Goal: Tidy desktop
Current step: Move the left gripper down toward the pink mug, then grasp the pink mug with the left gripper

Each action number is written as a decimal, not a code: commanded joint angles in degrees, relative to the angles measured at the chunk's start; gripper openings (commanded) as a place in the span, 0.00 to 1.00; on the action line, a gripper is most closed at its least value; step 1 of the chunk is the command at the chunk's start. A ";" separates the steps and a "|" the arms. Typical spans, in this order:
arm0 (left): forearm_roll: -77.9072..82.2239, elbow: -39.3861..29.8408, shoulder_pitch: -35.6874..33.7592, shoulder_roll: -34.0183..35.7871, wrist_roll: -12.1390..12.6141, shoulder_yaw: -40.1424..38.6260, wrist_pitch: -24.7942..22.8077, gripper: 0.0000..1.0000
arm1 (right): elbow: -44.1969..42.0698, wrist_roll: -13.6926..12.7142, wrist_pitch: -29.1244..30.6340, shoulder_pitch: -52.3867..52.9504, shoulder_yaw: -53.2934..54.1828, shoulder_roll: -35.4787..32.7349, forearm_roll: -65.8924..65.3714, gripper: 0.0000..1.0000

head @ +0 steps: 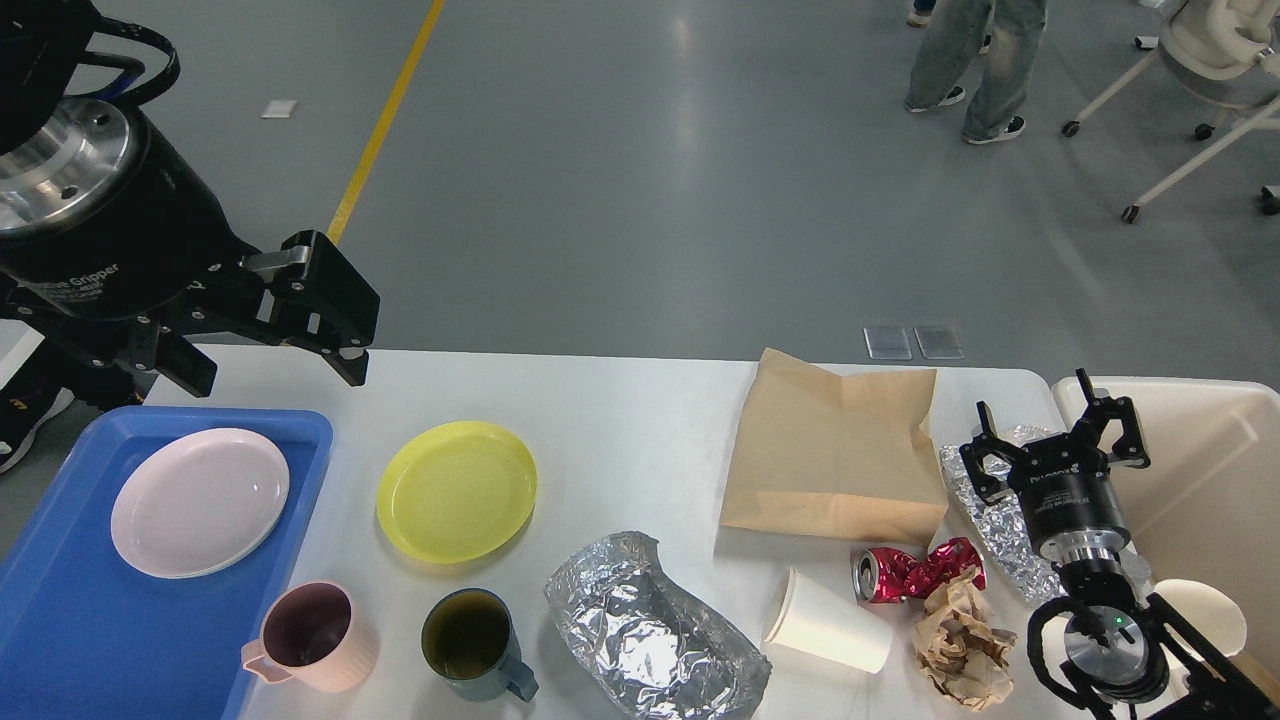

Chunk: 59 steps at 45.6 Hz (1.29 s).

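The white desktop holds a yellow plate, a pink mug, a dark green mug, crumpled foil, a brown paper bag, a crushed red can, a white paper cup on its side and a crumpled paper ball. My left gripper is open and empty, high above the desktop's back left corner. My right gripper is open and empty, above a foil sheet at the right end.
A blue tray at the left holds a pink plate. A cream bin stands at the right edge, with a white round thing by its front. A person's legs and a wheeled chair are far behind.
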 commanded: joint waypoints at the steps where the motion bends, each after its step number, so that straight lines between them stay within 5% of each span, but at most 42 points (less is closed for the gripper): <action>1: 0.32 2.56 5.00 0.32 0.00 -0.21 -0.48 0.96 | 0.00 0.02 0.00 0.00 0.00 0.00 0.00 1.00; 14: 0.85 4.32 20.20 2.87 0.43 1.55 4.36 0.96 | 0.00 -0.07 0.00 0.00 0.00 0.00 0.00 1.00; 30: 20.96 10.21 47.53 15.88 2.98 -9.78 22.10 0.94 | 0.00 0.02 0.00 0.00 0.00 0.00 0.00 1.00; 38: 28.26 14.07 63.62 17.73 6.93 -17.96 33.27 0.94 | 0.00 0.02 0.00 0.00 0.00 0.00 0.00 1.00; 59: 34.42 22.34 73.30 16.85 7.99 -20.69 34.95 0.93 | 0.00 0.02 0.00 0.00 0.00 0.00 0.00 1.00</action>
